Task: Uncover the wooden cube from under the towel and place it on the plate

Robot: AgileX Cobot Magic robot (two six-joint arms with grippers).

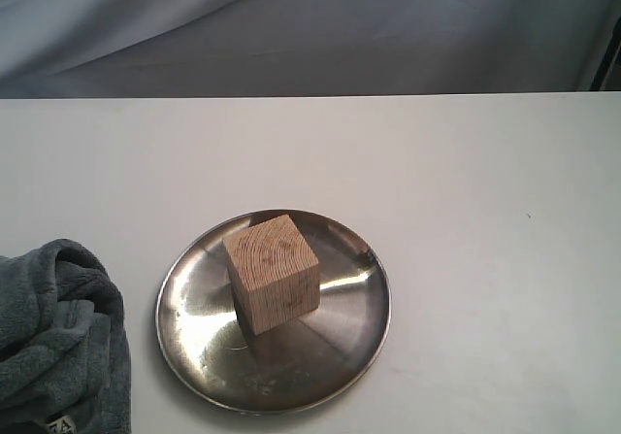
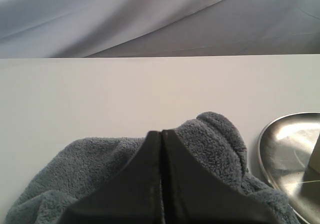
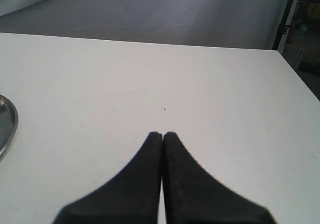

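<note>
In the exterior view the wooden cube [image 1: 274,274] sits on the plate [image 1: 194,342] at the lower middle of the frame, resting a little toward the plate's upper left, one corner turned toward the camera and its grain rings showing on top. The plate lies flat on the white tabletop [image 1: 466,182] and mirrors the cube on its shiny surface. The towel [image 1: 53,337] is bunched in thick folds at the lower left corner, just beside the plate's left rim, with a small white tag [image 1: 60,422] at the bottom edge. A grey draped cloth [image 1: 310,26] fills the top of the frame behind the tabletop. In the left wrist view the left claw [image 2: 161,134] has its two dark fingers pressed flat together with nothing between them, held above the crumpled towel; the plate's rim shows beside the towel, with a sliver of the cube at the frame's edge. In the right wrist view the right claw [image 3: 162,135] is likewise closed tight and empty over bare tabletop, with only a short arc of the plate's rim in sight, well apart from its tips
</note>
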